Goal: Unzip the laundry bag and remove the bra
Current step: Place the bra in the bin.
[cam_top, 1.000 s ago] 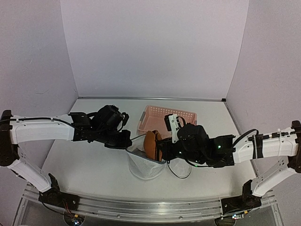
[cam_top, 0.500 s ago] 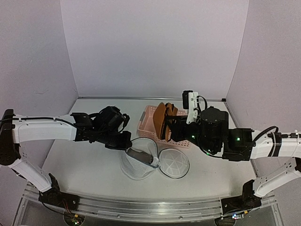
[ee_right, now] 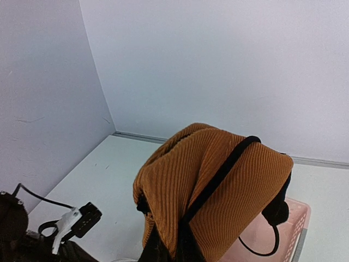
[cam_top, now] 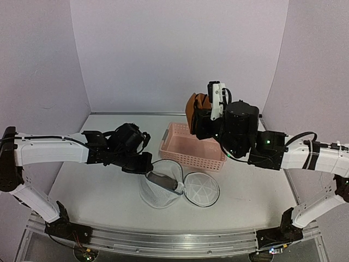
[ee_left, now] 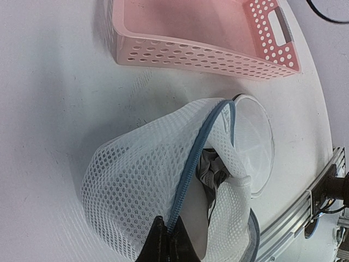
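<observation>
The white mesh laundry bag (cam_top: 159,192) lies open on the table, its round lid (cam_top: 202,189) flopped flat to the right. My left gripper (cam_top: 145,166) is shut on the bag's blue zipper rim (ee_left: 193,164), fingertips pinched at the bottom of the left wrist view (ee_left: 168,241). My right gripper (cam_top: 199,115) is shut on the bra (cam_top: 194,105), raised high above the far side of the pink basket. In the right wrist view the bra (ee_right: 218,180) shows its orange-brown ribbed side with a dark strap, draped over the gripper (ee_right: 173,248). Some grey cloth (ee_left: 210,168) shows inside the bag's mouth.
The pink perforated basket (cam_top: 185,152) stands just behind the bag and shows empty in the left wrist view (ee_left: 180,52). The table's front rail (cam_top: 174,240) runs close in front of the bag. Walls close the back and sides.
My right gripper pulled the bra out of the bag and carried it up and back, from the bag's mouth to high above the basket. The left gripper kept hold of the rim.
</observation>
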Robot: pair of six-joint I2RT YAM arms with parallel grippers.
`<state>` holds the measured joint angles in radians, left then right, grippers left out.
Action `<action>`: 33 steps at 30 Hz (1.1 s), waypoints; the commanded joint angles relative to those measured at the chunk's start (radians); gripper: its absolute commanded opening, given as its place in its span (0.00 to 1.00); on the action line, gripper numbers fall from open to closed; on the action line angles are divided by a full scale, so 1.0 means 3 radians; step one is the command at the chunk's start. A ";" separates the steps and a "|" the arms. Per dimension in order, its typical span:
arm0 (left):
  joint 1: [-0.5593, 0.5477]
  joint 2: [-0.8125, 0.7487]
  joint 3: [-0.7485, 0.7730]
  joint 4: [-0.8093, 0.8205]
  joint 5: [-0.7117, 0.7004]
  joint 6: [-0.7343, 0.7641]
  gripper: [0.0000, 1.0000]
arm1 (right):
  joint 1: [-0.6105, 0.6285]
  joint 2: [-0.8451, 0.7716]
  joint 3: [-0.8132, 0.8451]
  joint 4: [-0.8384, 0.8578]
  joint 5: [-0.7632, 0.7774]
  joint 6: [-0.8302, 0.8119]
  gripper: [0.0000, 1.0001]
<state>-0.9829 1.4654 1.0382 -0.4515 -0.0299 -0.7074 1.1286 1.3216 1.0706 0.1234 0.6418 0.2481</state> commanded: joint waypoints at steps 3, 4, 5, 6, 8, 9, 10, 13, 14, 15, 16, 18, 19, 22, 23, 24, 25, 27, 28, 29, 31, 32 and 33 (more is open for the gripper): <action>-0.0001 -0.0174 -0.0067 0.0114 -0.0022 0.0033 0.00 | -0.0349 0.0426 0.0425 -0.0223 -0.0202 -0.0495 0.00; -0.0004 -0.0189 -0.0082 0.0115 -0.0007 0.0047 0.00 | -0.0393 0.0543 0.0482 -0.0293 -0.0250 -0.0561 0.00; -0.0002 -0.0199 -0.0101 0.0115 0.0001 0.0054 0.00 | -0.0436 0.0641 0.0550 -0.0373 -0.0335 -0.0623 0.00; -0.0006 -0.0212 -0.0123 0.0114 0.0002 0.0049 0.00 | -0.0493 0.0741 0.0625 -0.0499 -0.0408 -0.0656 0.00; -0.0007 -0.0237 -0.0149 0.0113 -0.0002 0.0054 0.00 | -0.0571 0.0970 0.0811 -0.0766 -0.0478 -0.0787 0.00; -0.0007 -0.0252 -0.0159 0.0114 -0.0007 0.0056 0.00 | -0.0606 0.1083 0.0900 -0.0885 -0.0476 -0.0890 0.00; -0.0006 -0.0265 -0.0169 0.0114 -0.0016 0.0058 0.00 | -0.0628 0.1207 0.0972 -0.0972 -0.0470 -0.0980 0.00; -0.0006 -0.0305 -0.0187 0.0114 -0.0037 0.0070 0.00 | -0.0664 0.1562 0.1159 -0.1147 -0.0341 -0.1230 0.00; -0.0006 -0.0312 -0.0196 0.0114 -0.0038 0.0077 0.00 | -0.0672 0.1670 0.1222 -0.1174 -0.0271 -0.1312 0.00; -0.0006 -0.0325 -0.0203 0.0115 -0.0041 0.0082 0.00 | -0.0677 0.1782 0.1275 -0.1193 -0.0215 -0.1397 0.00; -0.0006 -0.0335 -0.0208 0.0114 -0.0043 0.0086 0.00 | -0.0684 0.1886 0.1336 -0.1206 -0.0148 -0.1468 0.00; -0.0006 -0.0355 -0.0221 0.0114 -0.0046 0.0090 0.00 | -0.0700 0.2075 0.1447 -0.1226 -0.0022 -0.1607 0.00; -0.0006 -0.0368 -0.0230 0.0114 -0.0047 0.0089 0.00 | -0.0722 0.2155 0.1506 -0.1239 0.0018 -0.1657 0.00; -0.0006 -0.0389 -0.0240 0.0118 -0.0048 0.0082 0.00 | -0.0783 0.2350 0.1634 -0.1240 0.0080 -0.1752 0.00; -0.0006 -0.0393 -0.0244 0.0118 -0.0048 0.0078 0.00 | -0.0802 0.2401 0.1676 -0.1242 0.0101 -0.1768 0.00; -0.0006 -0.0399 -0.0250 0.0119 -0.0048 0.0078 0.00 | -0.0829 0.2440 0.1730 -0.1241 0.0127 -0.1779 0.00; -0.0008 -0.0400 -0.0253 0.0119 -0.0048 0.0078 0.00 | -0.0850 0.2481 0.1767 -0.1240 0.0179 -0.1787 0.00; -0.0007 -0.0405 -0.0253 0.0119 -0.0048 0.0078 0.00 | -0.0895 0.2542 0.1841 -0.1240 0.0264 -0.1797 0.00; -0.0007 -0.0408 -0.0254 0.0119 -0.0048 0.0073 0.00 | -0.0913 0.2573 0.1876 -0.1244 0.0305 -0.1803 0.00; -0.0007 -0.0410 -0.0256 0.0123 -0.0048 0.0073 0.00 | -0.0931 0.2596 0.1909 -0.1240 0.0356 -0.1800 0.00; -0.0007 -0.0415 -0.0259 0.0125 -0.0057 0.0072 0.00 | -0.0966 0.2635 0.1961 -0.1236 0.0444 -0.1780 0.00; -0.0007 -0.0416 -0.0251 0.0126 -0.0062 0.0070 0.00 | -0.0973 0.2647 0.1979 -0.1232 0.0456 -0.1775 0.00; -0.0006 -0.0416 -0.0253 0.0125 -0.0064 0.0072 0.00 | -0.0976 0.2657 0.1991 -0.1226 0.0430 -0.1773 0.00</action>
<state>-0.9829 1.3743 0.9588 -0.4442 -0.0303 -0.7033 0.8478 2.1078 1.6085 -0.2737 0.7059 -0.2771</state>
